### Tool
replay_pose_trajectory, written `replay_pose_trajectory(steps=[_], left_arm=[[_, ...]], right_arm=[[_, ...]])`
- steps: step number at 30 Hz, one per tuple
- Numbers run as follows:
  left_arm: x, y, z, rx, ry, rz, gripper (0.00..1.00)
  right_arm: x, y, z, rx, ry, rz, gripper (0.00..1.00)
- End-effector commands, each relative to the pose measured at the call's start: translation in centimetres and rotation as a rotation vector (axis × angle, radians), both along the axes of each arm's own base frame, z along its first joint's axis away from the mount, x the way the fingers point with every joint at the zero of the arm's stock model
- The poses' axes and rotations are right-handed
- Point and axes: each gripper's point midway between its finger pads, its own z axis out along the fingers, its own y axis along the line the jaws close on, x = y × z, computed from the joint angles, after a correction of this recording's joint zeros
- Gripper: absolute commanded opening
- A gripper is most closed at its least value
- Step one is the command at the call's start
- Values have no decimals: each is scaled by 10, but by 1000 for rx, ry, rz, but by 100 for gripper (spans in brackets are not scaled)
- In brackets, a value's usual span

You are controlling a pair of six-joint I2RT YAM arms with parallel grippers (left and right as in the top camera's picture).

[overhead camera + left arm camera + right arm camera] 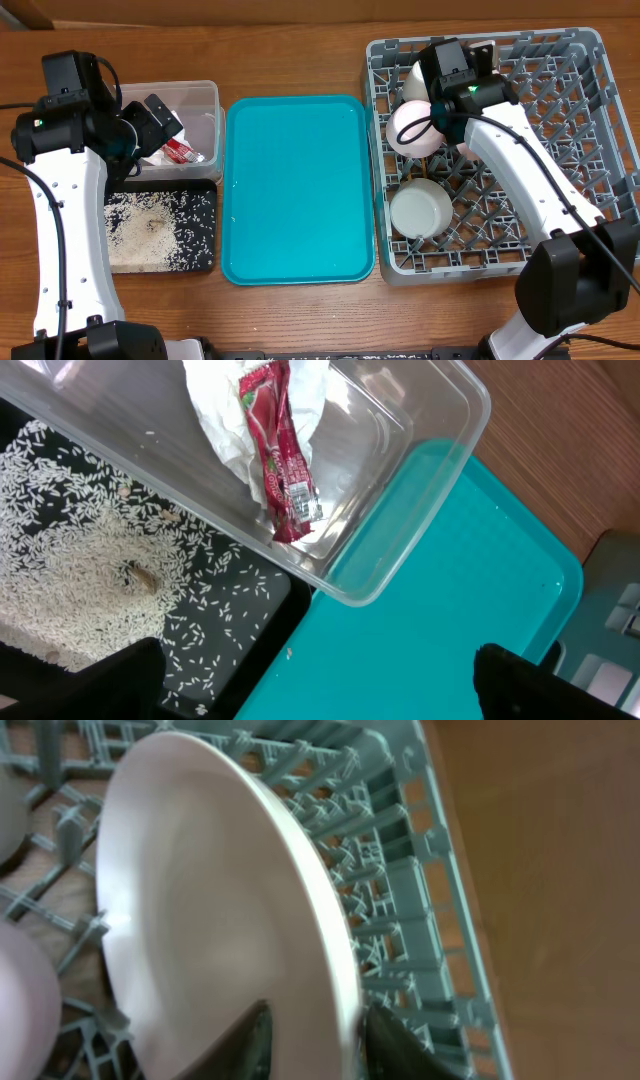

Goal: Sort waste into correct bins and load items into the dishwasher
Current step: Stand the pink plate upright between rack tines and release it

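Waste looks sorted: napkin [215, 410] and packet [280, 450] in the tub [420, 450], rice [80, 560] in the black tray [200, 200]. Right pincer [320, 1045] releases the plate [220, 920] in the rack [400, 920]; left pincer [320, 680] gapes.

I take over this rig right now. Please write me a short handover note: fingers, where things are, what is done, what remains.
Left gripper: fingers open, empty, above the clear tub.
Right gripper: fingers opening around the pink plate, which stands on edge in the dish rack.
Done: napkin and sauce packet in the tub; rice in the black tray; a white bowl in the rack.
To do: finish releasing the plate; pick the stray grain off the teal tray. No chopsticks in view.
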Motion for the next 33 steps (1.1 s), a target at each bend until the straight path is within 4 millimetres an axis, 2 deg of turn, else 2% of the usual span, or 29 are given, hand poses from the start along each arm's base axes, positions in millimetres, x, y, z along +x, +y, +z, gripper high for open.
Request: replay_pose_trajectory(steps=[1, 3, 7, 10, 13, 16, 20, 21, 22, 26, 28, 33], left_arm=[[1, -1, 11, 4, -31, 7, 100], [1, -1, 11, 4, -31, 7, 100], [1, -1, 11, 4, -31, 7, 100], [1, -1, 11, 4, -31, 7, 100], [1, -1, 11, 4, -31, 7, 100], [1, -1, 11, 4, -31, 7, 100], [1, -1, 11, 4, -31, 7, 100], [1, -1, 11, 4, -31, 7, 100], [1, -1, 11, 4, -31, 7, 100], [1, -1, 11, 4, -31, 7, 100], [1, -1, 11, 4, -31, 7, 100], [1, -1, 11, 4, -31, 7, 100]], right_arm=[[1, 7, -3, 56, -4, 12, 61], [3, 7, -2, 59, -15, 13, 85], [10, 8, 2, 40, -29, 39, 91], [13, 9, 13, 4, -56, 40, 94], [16, 21, 21, 28, -89, 56, 97], [15, 52, 19, 107, -80, 138, 100], [9, 103, 5, 251, -30, 269, 100], [4, 130, -4, 357, 14, 341, 100], [0, 144, -9, 414, 37, 377, 100], [-14, 186, -18, 598, 114, 484, 100], [-18, 195, -19, 646, 133, 508, 100], [-19, 196, -19, 651, 135, 510, 100]])
